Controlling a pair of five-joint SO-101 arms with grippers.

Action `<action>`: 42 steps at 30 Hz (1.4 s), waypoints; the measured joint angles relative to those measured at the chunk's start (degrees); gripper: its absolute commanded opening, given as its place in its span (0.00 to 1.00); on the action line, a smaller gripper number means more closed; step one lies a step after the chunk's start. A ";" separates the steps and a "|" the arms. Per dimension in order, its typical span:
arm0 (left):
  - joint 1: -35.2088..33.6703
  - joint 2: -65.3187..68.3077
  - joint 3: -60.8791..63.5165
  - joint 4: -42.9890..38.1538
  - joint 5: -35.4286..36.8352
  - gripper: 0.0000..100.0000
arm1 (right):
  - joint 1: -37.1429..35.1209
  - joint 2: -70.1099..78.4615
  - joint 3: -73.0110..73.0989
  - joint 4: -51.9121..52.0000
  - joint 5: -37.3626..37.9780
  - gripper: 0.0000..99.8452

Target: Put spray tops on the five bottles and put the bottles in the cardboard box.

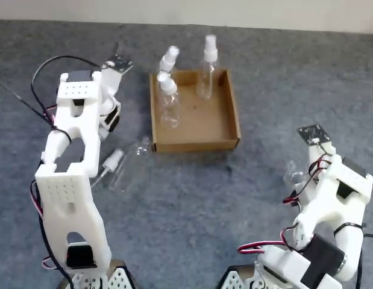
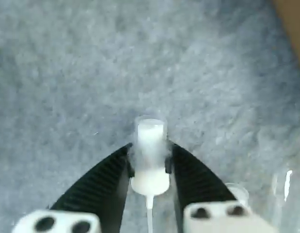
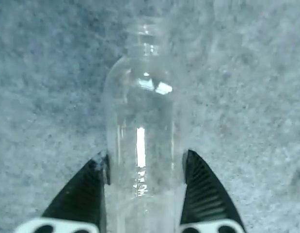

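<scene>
Cardboard box (image 1: 195,145): on the tabletop (image 1: 282,78), far middle.
First bottle (image 1: 204,75): in the box, far right.
Second bottle (image 1: 169,108): in the box, left side.
Third bottle (image 1: 169,60): at the box's far left corner; inside or behind, we cannot tell.
Lying bottle (image 1: 131,167): just off the box's near left corner.
Spray top (image 2: 150,160): between the left end effector's (image 2: 150,149) fingers, beside the lying bottle.
Last bottle (image 3: 142,121): between the right end effector's (image 3: 146,158) fingers, right of the box.

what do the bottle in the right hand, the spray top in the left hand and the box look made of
The bottle looks like clear glossy plastic: carpet shows through it and it has bright glints; glass is possible. The spray top seems smooth opaque white plastic. The box looks like matte brown cardboard with thin flat walls.
</scene>
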 measured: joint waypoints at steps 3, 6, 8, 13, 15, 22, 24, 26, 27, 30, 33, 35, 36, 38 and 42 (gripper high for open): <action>0.26 -0.26 -0.09 -0.09 -0.09 0.00 | 0.09 0.00 0.00 0.00 0.00 0.11; 0.26 -0.62 -0.88 0.09 -0.09 0.00 | 0.26 0.00 0.09 0.00 0.00 0.17; -0.09 -2.11 -1.32 2.11 -0.09 0.01 | 0.26 0.09 0.09 0.00 0.00 0.20; -0.35 -8.88 -1.76 7.56 -0.09 0.09 | 0.44 1.14 0.62 -0.18 0.00 0.21; -0.62 -9.41 -2.11 7.74 -0.09 0.13 | 0.35 1.41 0.70 -0.70 0.00 0.21; -1.85 -1.58 -2.46 1.05 -0.09 0.13 | 0.53 1.32 0.88 -0.35 0.00 0.21; -1.58 1.41 -2.46 -1.14 -0.09 0.13 | 0.53 1.32 0.88 -0.35 0.00 0.21; -1.58 3.52 -2.46 -2.55 -0.09 0.10 | 0.53 1.32 0.88 -0.35 0.00 0.21; -1.67 4.13 -2.46 -2.81 -0.09 0.06 | 0.53 1.32 0.88 -0.35 0.00 0.21; -1.76 4.75 -2.81 -3.08 0.00 0.01 | 0.53 1.32 0.88 -0.35 0.00 0.21; -2.02 4.75 -2.81 -3.08 0.00 0.00 | 0.53 1.32 0.88 -0.35 0.00 0.21; -2.20 4.22 -2.81 -2.55 0.00 0.00 | 0.53 1.32 0.88 -0.35 0.00 0.21; -2.20 3.34 -2.81 -1.58 0.00 0.00 | 0.53 1.32 0.88 -0.35 0.00 0.21; -2.55 0.26 -2.81 0.97 0.00 0.00 | 0.53 1.32 0.88 -0.35 0.00 0.21; -2.81 -9.85 -2.81 8.88 1.76 0.00 | 0.44 1.32 0.79 4.57 -2.11 0.21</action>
